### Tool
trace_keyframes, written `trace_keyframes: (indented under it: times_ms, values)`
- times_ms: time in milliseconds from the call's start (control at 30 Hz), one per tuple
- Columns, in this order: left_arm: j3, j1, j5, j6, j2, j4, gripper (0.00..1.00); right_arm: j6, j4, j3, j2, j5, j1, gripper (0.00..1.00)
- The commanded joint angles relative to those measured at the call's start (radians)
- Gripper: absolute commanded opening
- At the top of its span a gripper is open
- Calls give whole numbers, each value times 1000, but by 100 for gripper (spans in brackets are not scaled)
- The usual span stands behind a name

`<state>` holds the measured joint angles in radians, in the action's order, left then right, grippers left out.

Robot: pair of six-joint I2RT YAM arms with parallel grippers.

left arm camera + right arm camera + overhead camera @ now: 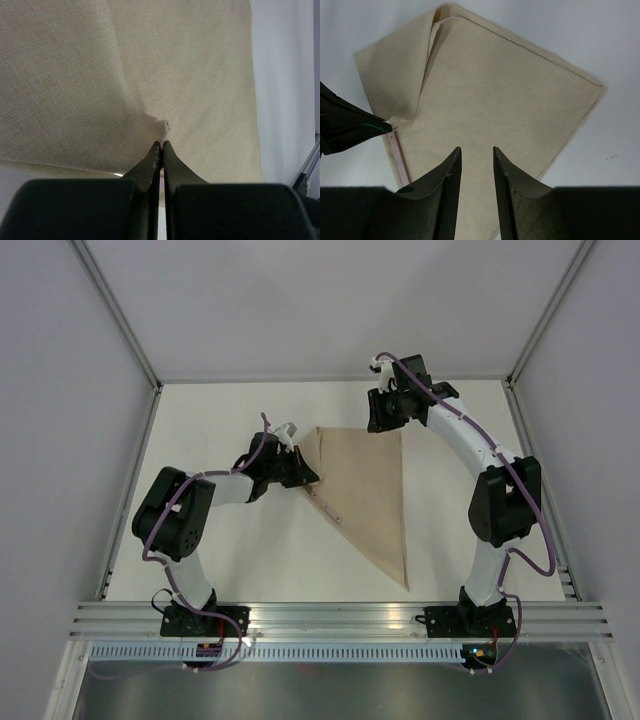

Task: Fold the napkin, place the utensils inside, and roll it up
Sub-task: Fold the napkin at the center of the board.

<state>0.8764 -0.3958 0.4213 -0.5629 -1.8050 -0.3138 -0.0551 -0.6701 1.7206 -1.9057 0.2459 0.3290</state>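
Note:
The tan napkin [370, 490] lies folded into a long triangle on the white table; it also fills the left wrist view [150, 65] and the right wrist view [490, 90]. My left gripper [311, 478] is shut on a pinch of cloth at the napkin's left edge [161, 144], and a flap is lifted there. It also shows in the right wrist view [387, 127]. My right gripper [380, 423] is open and empty [476, 150], hovering above the napkin's far right corner. A thin pale strip [398, 156] lies on the napkin along its left edge [325, 508]; I cannot tell if it is a utensil.
The white table [230, 560] is walled at the back and sides, with metal corner posts [135, 335]. An aluminium rail [340, 618] runs along the near edge by the arm bases.

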Motion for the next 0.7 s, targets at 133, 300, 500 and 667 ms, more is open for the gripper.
trace_keyframes:
  times_ms: [133,300,500,667]
  values:
    - [-42,-49,-6,-25,72,-128,2,8,12,-38,68,-30,-7,37]
    - [-86,-78,5,-32,90,-183,2,9,18,-47,66,-33,-11,38]
    - [-125,-98,5,-34,104,-197,2,8,23,-55,66,-34,-13,37]
    - [-142,-120,30,-28,98,-215,2,6,27,-59,62,-39,-15,37]
